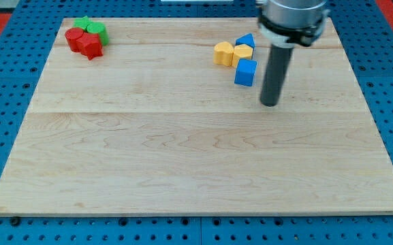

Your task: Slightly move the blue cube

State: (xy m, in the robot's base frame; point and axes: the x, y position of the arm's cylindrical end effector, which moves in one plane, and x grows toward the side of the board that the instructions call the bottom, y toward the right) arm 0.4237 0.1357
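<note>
The blue cube (pixel 245 72) is a small plain blue block. It stands on the wooden board (pixel 182 150) in the upper right part of the view. It looks a little taller than wide and slightly turned; a clear long axis I cannot tell. It touches the yellow block (pixel 242 54) above it. The tip (pixel 270 103) is just beside the cube, to the view's right and slightly lower, apart from it. The rod has no fingers.
</note>
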